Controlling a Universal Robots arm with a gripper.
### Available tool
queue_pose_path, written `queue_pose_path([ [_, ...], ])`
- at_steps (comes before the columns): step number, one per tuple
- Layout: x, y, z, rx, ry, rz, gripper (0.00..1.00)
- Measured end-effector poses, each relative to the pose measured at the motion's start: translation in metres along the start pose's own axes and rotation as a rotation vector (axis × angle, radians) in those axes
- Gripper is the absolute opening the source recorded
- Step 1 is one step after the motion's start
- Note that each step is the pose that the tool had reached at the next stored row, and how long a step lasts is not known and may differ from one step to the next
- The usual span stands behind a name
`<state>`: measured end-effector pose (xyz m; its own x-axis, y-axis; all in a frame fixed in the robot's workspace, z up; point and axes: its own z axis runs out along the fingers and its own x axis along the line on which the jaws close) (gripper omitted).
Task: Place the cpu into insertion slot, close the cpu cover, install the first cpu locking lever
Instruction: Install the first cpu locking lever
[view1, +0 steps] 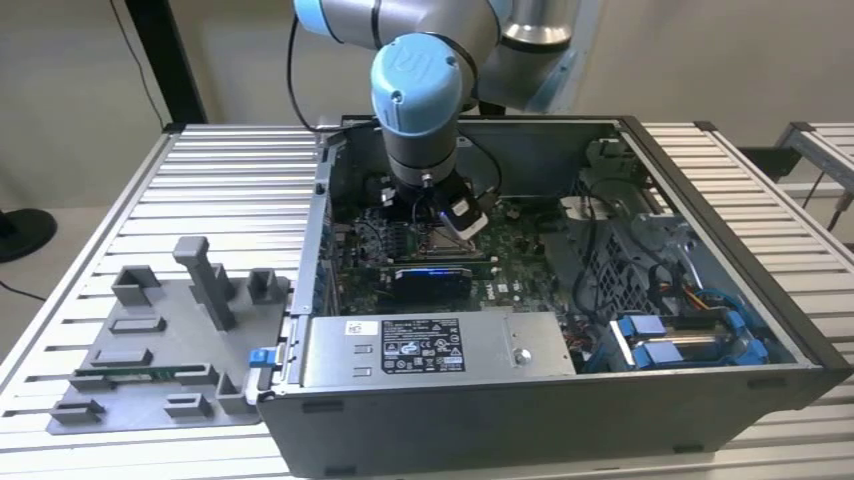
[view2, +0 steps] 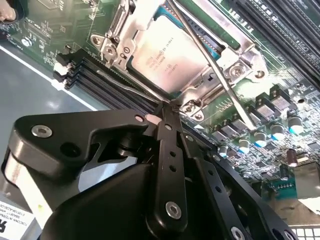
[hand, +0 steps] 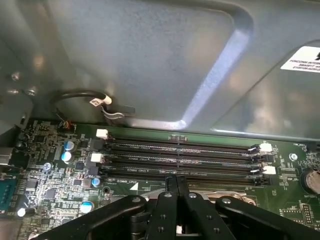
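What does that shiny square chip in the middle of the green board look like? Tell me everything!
The cpu is a flat, silvery metal square with small dark print on top. In the second wrist view it lies seated in the insertion slot, framed by the silvery cpu cover around its edges. A thin metal lever rod crosses over one corner. The robot's black hand is just beside it.

Black hand, fingers together, just beside dark memory slots on green motherboard.
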<state>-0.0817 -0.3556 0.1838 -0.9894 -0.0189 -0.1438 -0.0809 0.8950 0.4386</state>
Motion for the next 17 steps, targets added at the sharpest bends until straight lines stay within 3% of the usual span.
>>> queue_pose_path([
  [17,-0.0133,0.0016,0.0043,-0.0016,0.0029,-0.006,0.0],
])
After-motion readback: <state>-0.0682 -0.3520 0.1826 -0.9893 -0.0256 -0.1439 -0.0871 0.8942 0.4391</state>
